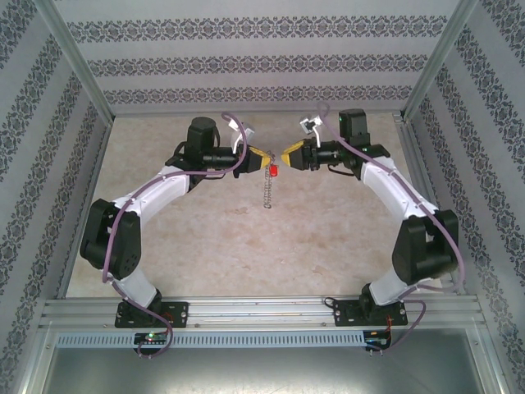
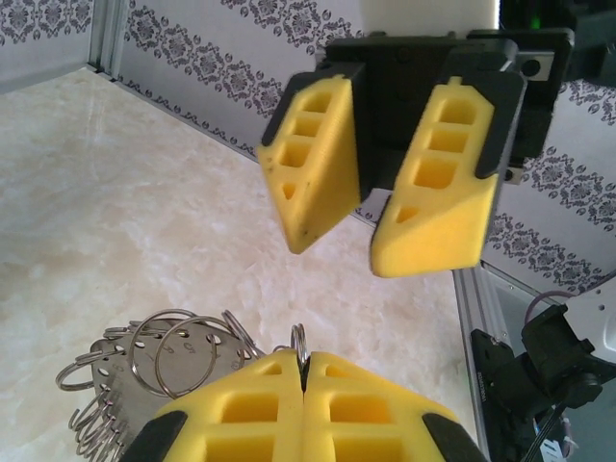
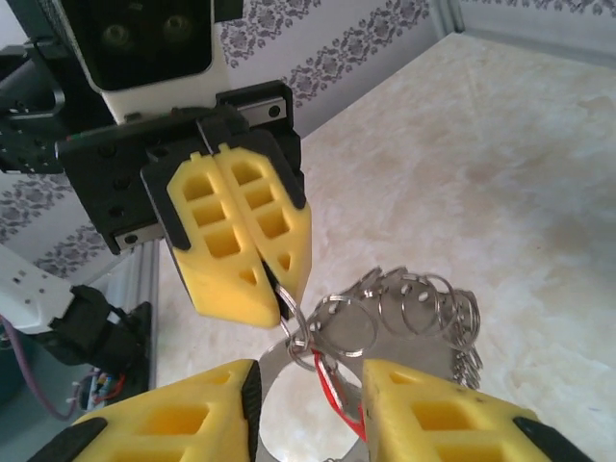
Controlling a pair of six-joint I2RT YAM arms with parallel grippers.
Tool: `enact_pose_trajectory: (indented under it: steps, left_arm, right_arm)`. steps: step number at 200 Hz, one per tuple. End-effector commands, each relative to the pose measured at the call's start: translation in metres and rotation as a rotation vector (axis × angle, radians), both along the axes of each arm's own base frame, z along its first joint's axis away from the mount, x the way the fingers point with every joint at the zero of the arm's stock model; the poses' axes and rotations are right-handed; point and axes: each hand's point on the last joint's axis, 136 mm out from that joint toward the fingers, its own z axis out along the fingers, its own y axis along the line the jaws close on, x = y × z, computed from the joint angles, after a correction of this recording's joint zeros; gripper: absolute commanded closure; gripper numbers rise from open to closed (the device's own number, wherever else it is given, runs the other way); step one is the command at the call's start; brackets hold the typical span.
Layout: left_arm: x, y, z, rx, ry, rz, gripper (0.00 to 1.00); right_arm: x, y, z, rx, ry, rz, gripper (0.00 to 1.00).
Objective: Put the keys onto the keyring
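The keyring (image 3: 423,308) is a flat silvery loop fringed with several small split rings; it hangs between the two grippers above the table (image 1: 267,193). My left gripper (image 2: 303,361) is shut on one small ring (image 2: 300,339) at the keyring's edge. The key (image 3: 339,397), red with a metal end, hangs from that same cluster of rings, red in the top view (image 1: 273,171). My right gripper (image 3: 308,375) faces the left one tip to tip and stands open, its fingertips just short of the key.
The marble-patterned table (image 1: 246,238) lies below both arms. Aluminium frame rails (image 2: 472,318) and patterned walls (image 1: 246,66) close the workspace on three sides. The arm bases sit on the rail (image 1: 262,310) at the near edge.
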Motion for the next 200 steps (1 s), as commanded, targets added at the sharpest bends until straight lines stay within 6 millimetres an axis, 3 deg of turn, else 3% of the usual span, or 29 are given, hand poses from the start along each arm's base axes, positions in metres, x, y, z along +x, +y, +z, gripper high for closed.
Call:
enact_pose_trajectory:
  steps: [1, 35, 72, 153, 168, 200]
  left_arm:
    - [-0.007, -0.003, 0.034, -0.063, -0.106, -0.011, 1.0]
    - [-0.009, -0.002, 0.037, -0.073, -0.112, -0.011, 1.0]
    - [-0.011, -0.002, 0.039, -0.077, -0.109, -0.02, 1.0]
    - [-0.015, -0.002, 0.04, -0.071, -0.109, -0.041, 1.0]
    - [-0.016, -0.002, 0.04, -0.072, -0.111, -0.043, 1.0]
    - [-0.017, -0.003, 0.04, -0.071, -0.106, -0.048, 1.0]
  right_arm:
    - [0.012, -0.001, 0.01, 0.061, -0.049, -0.106, 0.64]
    - [0.007, 0.003, -0.016, 0.035, -0.053, -0.202, 0.62]
    - [-0.001, 0.012, -0.031, 0.024, -0.054, -0.169, 0.59]
    - [-0.008, 0.03, -0.026, 0.064, -0.071, -0.049, 0.57]
    - [-0.011, 0.032, -0.027, 0.068, -0.066, -0.026, 0.6]
    - [-0.018, 0.033, -0.028, 0.079, -0.062, 0.004, 0.78]
